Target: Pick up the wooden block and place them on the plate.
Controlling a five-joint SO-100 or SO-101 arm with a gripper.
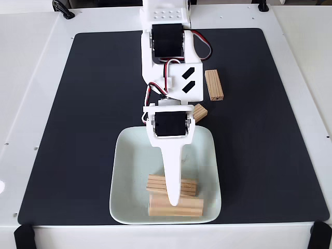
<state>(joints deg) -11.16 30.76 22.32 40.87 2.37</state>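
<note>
The arm reached down over the plate (127, 155), near the front edge of the desk (31, 62). Its fingers (174, 197) pointed at two wooden blocks (158, 182) lying on the plate – both with their long sides running left to right, one just behind the other. I could not tell if the fingers were apart or together. Two more blocks waited on the black mat (104, 104), behind the plate and to the right. One (213, 85) lay longways front to back; the other (200, 111) peeked out beside the arm, nearer the plate.
</note>
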